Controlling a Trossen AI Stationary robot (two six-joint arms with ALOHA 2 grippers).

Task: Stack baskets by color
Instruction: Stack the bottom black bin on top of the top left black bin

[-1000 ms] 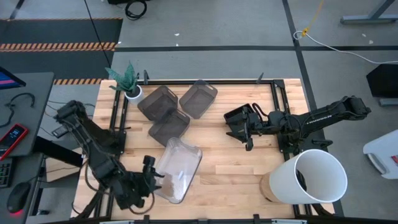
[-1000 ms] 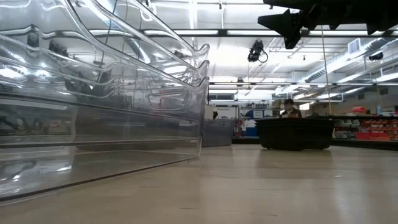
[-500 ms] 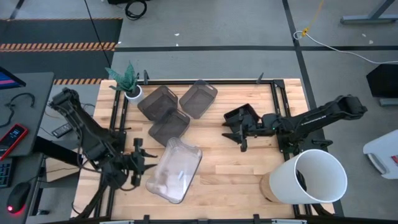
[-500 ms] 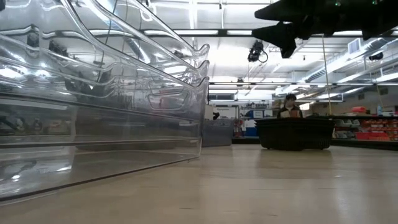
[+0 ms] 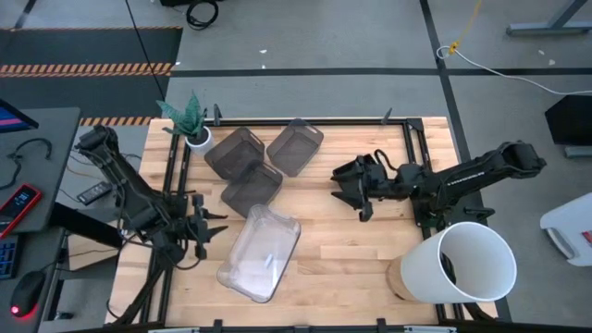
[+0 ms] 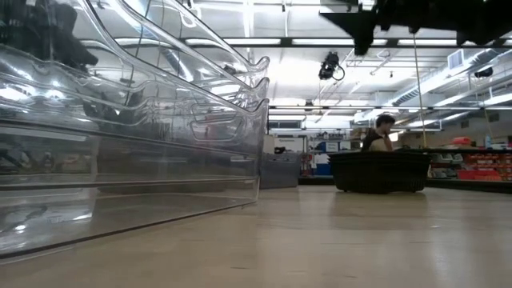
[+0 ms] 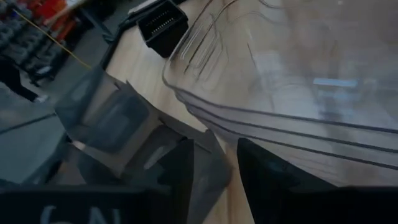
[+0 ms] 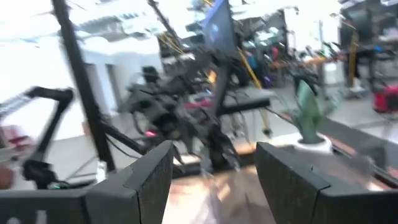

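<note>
A nested stack of clear baskets rests on its base near the table's front, left of centre, and fills the left of the low view. Three smoky grey baskets stand apart at the far left. A black slatted basket sits on the table, also seen past the clear stack. My left gripper is open, just off the clear stack's left side. My right gripper hangs open above the black basket, its fingers apart with nothing between them.
A big white bucket stands at the front right corner and a small white plant pot at the far left corner. Dark frame rails run along the table's edges. A person sits in the room behind.
My left gripper has drawn back from the clear stack's near left corner, going toward the table's far edge along the stack's left side. My right gripper has tipped its fingers up a little above the black basket.
</note>
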